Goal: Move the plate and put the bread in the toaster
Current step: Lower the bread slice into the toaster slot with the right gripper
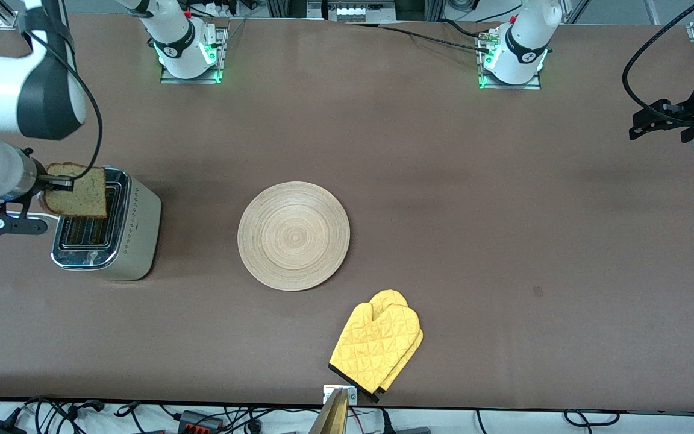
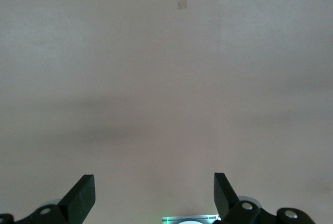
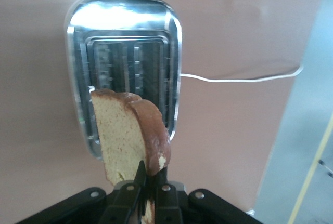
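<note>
**A:** Where does the bread (image 1: 79, 193) sit right now?

**B:** At the left edge of the front view, pinched by the right gripper (image 1: 65, 182), which is clamped on the slice's edge. It hangs upright over the chrome top of the toaster (image 1: 109, 226), not yet in either slot.

**A:** And which way do the slots run against the slice?

**B:** That is what the next move turns on. In the right wrist view the bread (image 3: 130, 138) stands just above the right gripper (image 3: 148, 193) at lower centre, with the toaster (image 3: 125, 26) filling the upper middle. Both slots run lengthwise up the frame, and the slice's flat face looks roughly parallel to them, tilted a little. I'd judge it needs to be squared to one slot, then lowered straight down.

**A:** The plate?

**B:** The plate (image 1: 293, 235) lies flat at the centre of the front view, bare, well apart from the toaster. A yellow oven mitt (image 1: 377, 346) lies lower in the frame, nearer the camera.

**A:** The other arm?

**B:** The left gripper (image 2: 154, 193) waits at the right edge of the front view, fingers spread wide over bare table (image 2: 166, 78), holding nothing. The right arm is plainly the nearer one to the toaster.
</note>
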`<state>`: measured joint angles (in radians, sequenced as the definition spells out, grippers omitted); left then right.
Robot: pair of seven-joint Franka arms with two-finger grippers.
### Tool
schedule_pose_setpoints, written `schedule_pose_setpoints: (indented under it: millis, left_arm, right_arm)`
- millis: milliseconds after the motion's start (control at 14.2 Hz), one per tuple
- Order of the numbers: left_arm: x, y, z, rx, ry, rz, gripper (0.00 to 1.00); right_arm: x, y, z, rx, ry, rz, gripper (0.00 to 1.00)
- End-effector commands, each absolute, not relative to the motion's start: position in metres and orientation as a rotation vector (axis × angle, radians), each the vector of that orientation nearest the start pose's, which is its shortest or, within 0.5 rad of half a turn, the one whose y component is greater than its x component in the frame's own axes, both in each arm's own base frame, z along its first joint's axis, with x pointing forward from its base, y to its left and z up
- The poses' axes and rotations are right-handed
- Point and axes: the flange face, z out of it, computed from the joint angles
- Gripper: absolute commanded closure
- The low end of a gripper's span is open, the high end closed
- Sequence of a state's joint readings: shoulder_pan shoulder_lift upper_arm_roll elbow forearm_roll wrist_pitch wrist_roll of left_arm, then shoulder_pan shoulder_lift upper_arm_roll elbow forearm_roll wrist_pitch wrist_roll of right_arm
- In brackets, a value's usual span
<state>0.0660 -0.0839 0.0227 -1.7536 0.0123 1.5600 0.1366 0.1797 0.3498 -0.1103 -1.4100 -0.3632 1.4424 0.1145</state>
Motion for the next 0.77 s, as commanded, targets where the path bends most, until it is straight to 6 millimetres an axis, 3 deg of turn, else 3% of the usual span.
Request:
schedule_pose_setpoints:
  millis: [0, 281, 702]
  left_arm:
    - [0.517, 0.046, 0.584, -3.153, 0.068, 0.17, 0.0]
    - [0.516, 0.046, 0.585, -3.153, 0.068, 0.172, 0.0]
    - [0.516, 0.046, 0.585, -3.153, 0.061, 0.177, 0.0]
  right_arm:
    - [0.634, 0.014, 0.49, -3.59, 0.088, 0.507, 1.0]
    - [0.647, 0.017, 0.47, -3.63, 0.052, 0.477, 1.0]
    - [0.652, 0.018, 0.465, -3.631, 0.015, 0.435, 1.0]
